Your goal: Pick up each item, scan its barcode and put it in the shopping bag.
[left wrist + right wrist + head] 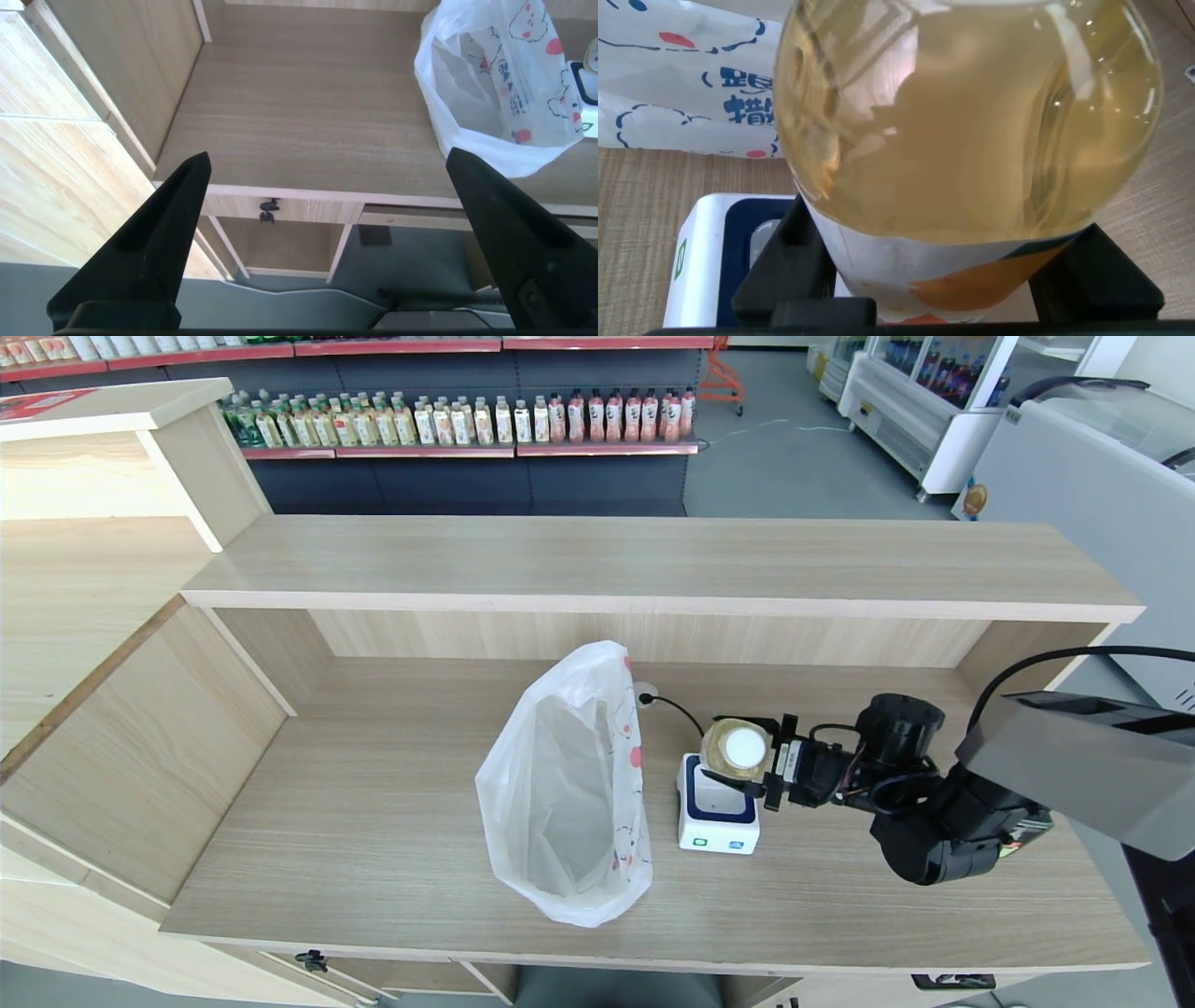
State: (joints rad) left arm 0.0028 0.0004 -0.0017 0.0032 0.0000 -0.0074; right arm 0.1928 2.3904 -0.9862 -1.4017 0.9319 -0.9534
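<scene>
1. You see the right gripper out over the right half of the light wood-grain counter. Its black fingers are closed on either side of a clear plastic bottle of pale yellow drink with a white cap.
2. The bottle stands upright in that grasp, cap upward. It hangs over the far part of the small white box-shaped scanner with a dark blue top face. You cannot tell whether the bottle's base touches the scanner.
3. In the right wrist view, note the bottle's rounded body and the pale label band with an orange patch lower down. The scanner lies just behind and below it.
4. A thin black cable runs from the scanner's far side to a small round fitting on the counter beside the bag.
5. The translucent white plastic shopping bag with red and blue cartoon print stands open at the middle of the counter, just to the left of the scanner. You can see its mouth gaping towards the head camera.
6. Observe the left gripper held back in front of the counter's near edge, well apart from the bag. Its two dark tapered fingers are spread wide with nothing between them.
7. Beyond the counter's raised wooden ledge, you see a shop shelf lined with drink bottles. White chest freezers stand at the far right
</scene>
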